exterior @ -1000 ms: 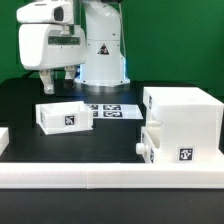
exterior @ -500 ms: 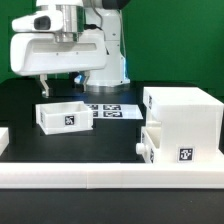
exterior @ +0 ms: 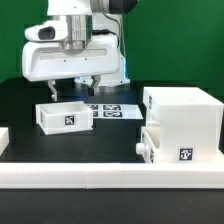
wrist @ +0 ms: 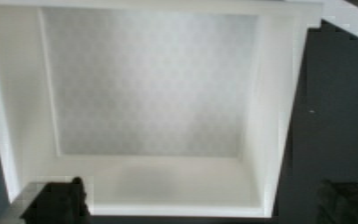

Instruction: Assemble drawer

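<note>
Your items, as they stand:

- Gripper (exterior: 72, 90): jaws spread wide, holding nothing, hovering just above the loose tray (exterior: 62, 116). In the wrist view, a finger (wrist: 60, 198) shows toward each side of the tray's open top.
- Loose tray: upright on the black table (exterior: 20, 105), at the exterior view's left.
- Casing (exterior: 185, 112): at the exterior view's right, with a second tray (exterior: 168, 150) projecting from its lower part.
- Marker board (exterior: 110, 110): flat on the table, behind.
- Border rail (exterior: 100, 178): along the front.
</note>
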